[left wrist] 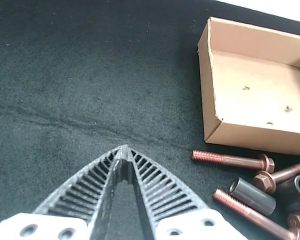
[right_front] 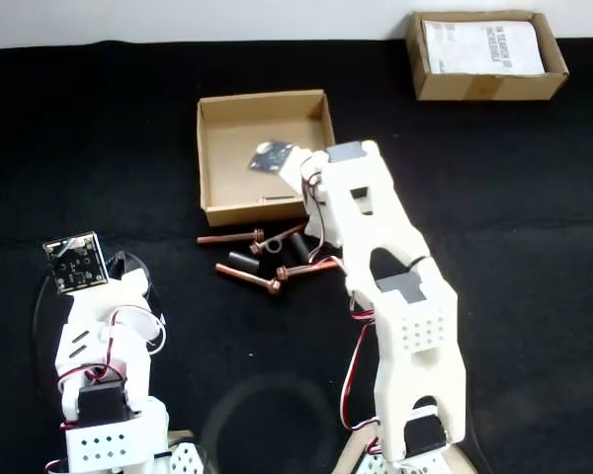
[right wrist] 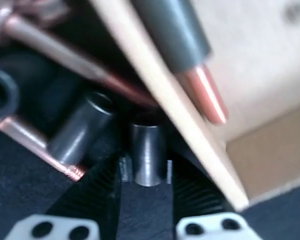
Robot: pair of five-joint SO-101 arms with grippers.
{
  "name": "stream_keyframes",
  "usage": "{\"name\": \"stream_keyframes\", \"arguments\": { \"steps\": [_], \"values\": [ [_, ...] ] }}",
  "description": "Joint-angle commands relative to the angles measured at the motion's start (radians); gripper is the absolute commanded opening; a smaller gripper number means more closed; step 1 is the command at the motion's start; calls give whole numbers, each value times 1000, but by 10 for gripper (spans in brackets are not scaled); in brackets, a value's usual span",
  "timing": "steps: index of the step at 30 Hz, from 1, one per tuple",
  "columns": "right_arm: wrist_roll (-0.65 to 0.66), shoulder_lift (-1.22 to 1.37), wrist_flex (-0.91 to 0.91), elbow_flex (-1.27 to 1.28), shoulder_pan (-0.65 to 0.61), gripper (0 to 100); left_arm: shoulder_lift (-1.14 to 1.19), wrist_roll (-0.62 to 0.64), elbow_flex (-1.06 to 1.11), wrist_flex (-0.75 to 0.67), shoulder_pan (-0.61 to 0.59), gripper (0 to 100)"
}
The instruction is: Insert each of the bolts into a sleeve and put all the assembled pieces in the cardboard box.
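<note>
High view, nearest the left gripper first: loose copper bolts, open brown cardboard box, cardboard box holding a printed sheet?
1. Loose copper bolts, mid-table.
2. Open brown cardboard box, just behind them.
3. Cardboard box holding a printed sheet, far corner.

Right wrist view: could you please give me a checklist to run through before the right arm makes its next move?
1. Grip: not yet ok. The right gripper is still closing on a dark sleeve.
2. Clearance: cannot tell. The cardboard box wall runs close beside that sleeve.
3. Neighbours: not ok. A second sleeve lies right next to the first one.
4. Bolts available: ok. Several lie loose beside the box.
5. Left gripper free: ok. It is shut, holds nothing and is apart from the parts.
6. Assembled piece stowed: ok. It appears to lie inside the box, along the wall.
</note>
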Motion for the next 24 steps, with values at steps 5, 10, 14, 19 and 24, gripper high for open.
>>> {"name": "stream_keyframes", "arguments": {
  "steps": [5,10,14,19,24],
  "values": [
    [44,-19,18,-62,-31,6,-13,8,16,3,-8,9],
    [43,-62,199,-205,-19,6,-13,8,16,3,-4,9],
    [43,-87,323,-309,-12,6,-12,8,15,3,-2,9],
    [43,-120,441,-458,-8,6,-12,9,15,3,1,9],
    [6,-225,481,-562,-8,6,-10,9,15,8,33,9]
  ]
}}
